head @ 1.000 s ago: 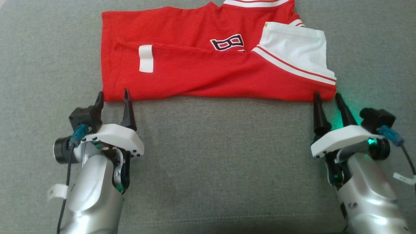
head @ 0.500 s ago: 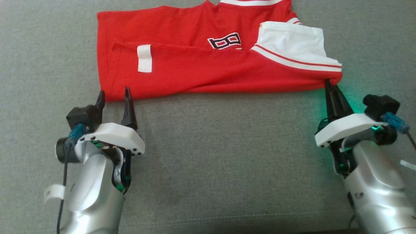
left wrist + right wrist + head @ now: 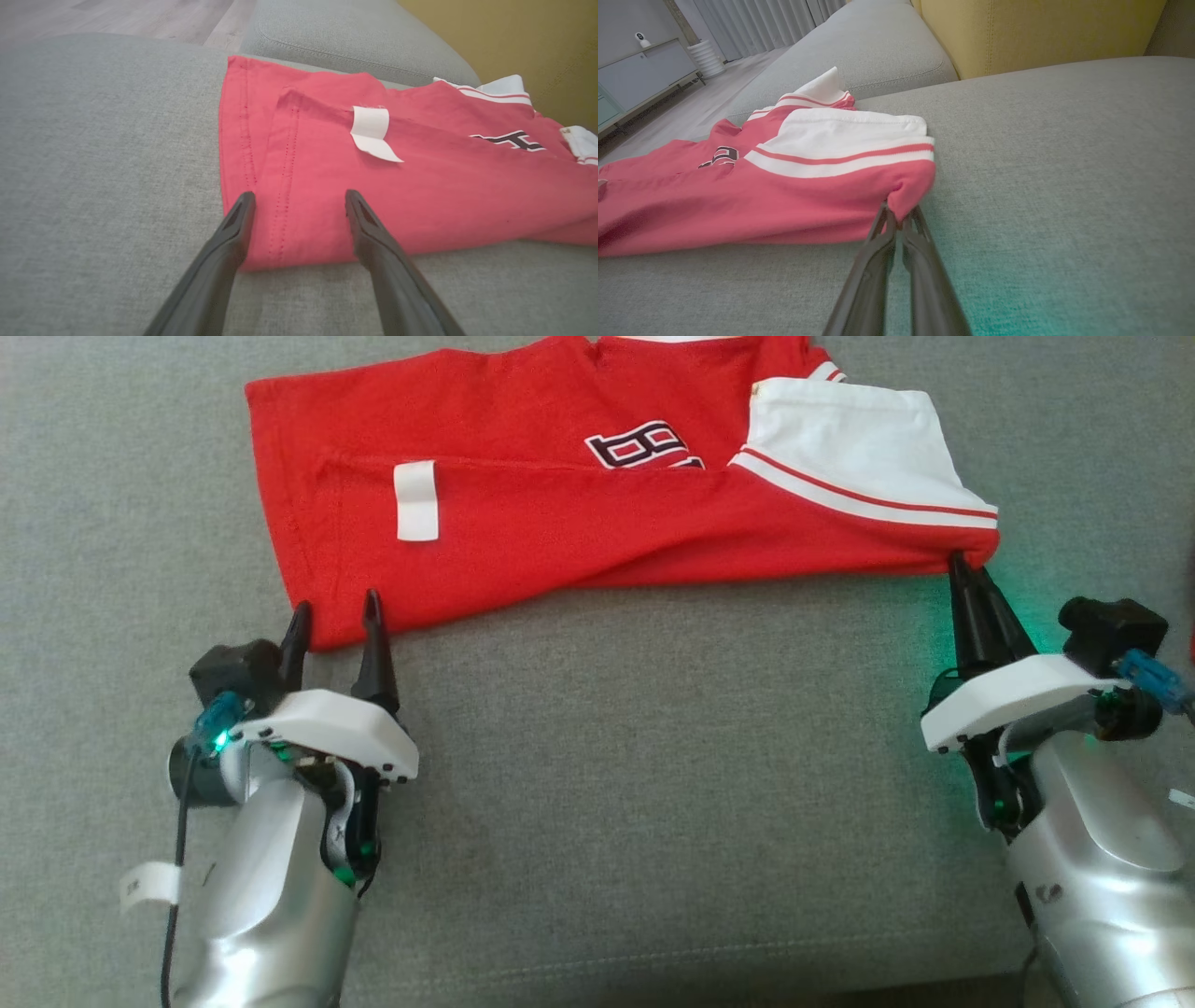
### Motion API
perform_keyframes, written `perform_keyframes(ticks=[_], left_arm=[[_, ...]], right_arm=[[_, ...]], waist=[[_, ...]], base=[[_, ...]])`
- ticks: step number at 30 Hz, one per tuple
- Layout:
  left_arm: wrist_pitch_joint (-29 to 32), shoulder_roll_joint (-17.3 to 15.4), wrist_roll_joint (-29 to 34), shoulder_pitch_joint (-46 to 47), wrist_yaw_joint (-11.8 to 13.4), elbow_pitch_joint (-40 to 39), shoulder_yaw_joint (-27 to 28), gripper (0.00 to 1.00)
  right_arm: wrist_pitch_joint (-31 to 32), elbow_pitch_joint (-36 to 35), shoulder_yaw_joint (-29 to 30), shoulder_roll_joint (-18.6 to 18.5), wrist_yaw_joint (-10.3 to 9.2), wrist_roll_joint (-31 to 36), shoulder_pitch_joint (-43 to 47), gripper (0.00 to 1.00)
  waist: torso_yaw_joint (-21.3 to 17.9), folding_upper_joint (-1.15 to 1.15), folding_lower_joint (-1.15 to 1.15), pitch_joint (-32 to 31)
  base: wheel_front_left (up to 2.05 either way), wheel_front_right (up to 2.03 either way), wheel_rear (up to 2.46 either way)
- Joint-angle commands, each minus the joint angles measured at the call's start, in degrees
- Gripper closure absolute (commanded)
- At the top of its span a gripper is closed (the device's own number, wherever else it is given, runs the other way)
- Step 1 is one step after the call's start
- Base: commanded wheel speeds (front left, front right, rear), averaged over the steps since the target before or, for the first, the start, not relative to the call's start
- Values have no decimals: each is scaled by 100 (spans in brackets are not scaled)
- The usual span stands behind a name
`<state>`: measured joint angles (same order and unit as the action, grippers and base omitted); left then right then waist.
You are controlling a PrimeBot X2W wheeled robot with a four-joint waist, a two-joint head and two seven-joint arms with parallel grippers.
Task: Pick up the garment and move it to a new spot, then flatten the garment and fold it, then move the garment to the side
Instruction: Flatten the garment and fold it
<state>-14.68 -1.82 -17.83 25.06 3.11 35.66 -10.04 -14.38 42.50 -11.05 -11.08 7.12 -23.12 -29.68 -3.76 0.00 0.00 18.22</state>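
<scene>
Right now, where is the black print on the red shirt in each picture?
Head view: the black print is near the top centre of the red shirt, just left of the white sleeve.
Left wrist view: the print is far right, at mid-height.
Right wrist view: the print is left of centre.
Shared landmark: the white sleeve lies beside it in each view.

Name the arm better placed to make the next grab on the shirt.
Left. The left gripper stands open astride a near corner of the shirt; the right gripper is shut on the other.
</scene>
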Motion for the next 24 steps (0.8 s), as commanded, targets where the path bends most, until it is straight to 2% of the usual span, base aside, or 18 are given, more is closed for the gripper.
perform_keyframes(ticks=[1, 8, 15, 16, 17, 18, 24], left_arm=[[-32, -106, -49, 186, 54, -94, 225, 0], [-32, -106, -157, 331, 117, 189, 347, 0], [-32, -106, -416, 473, -157, 699, 120, 0], [-32, -106, -449, 508, -176, 782, 83, 13], [-32, -106, -470, 544, -182, 834, 62, 54], [-32, -106, -467, 575, -189, 851, 44, 100], [-32, -106, -381, 522, -187, 518, 129, 100]], right_arm=[[-62, -175, -100, 15, 36, 9, -53, 100], [-62, -201, -138, 61, 36, 8, -95, 100], [-62, -196, -195, 85, 36, -27, -125, 100], [-62, -194, -199, 87, 36, -35, -132, 100], [-62, -194, -201, 87, 36, -40, -140, 100], [-62, -197, -201, 87, 36, -43, -146, 100], [-62, -166, -150, 57, 36, -44, -99, 100]], waist=[[-15, 0, 0, 25], [-47, 0, 0, 75], [-69, 0, 0, 88], [-70, 0, 0, 90], [-70, 0, 0, 93], [-69, 0, 0, 94], [-3, 0, 0, -21]], base=[[0, 0, 0], [0, 0, 0], [0, 0, 0], [0, 0, 0], [0, 0, 0], [0, 0, 0], [0, 0, 0]])
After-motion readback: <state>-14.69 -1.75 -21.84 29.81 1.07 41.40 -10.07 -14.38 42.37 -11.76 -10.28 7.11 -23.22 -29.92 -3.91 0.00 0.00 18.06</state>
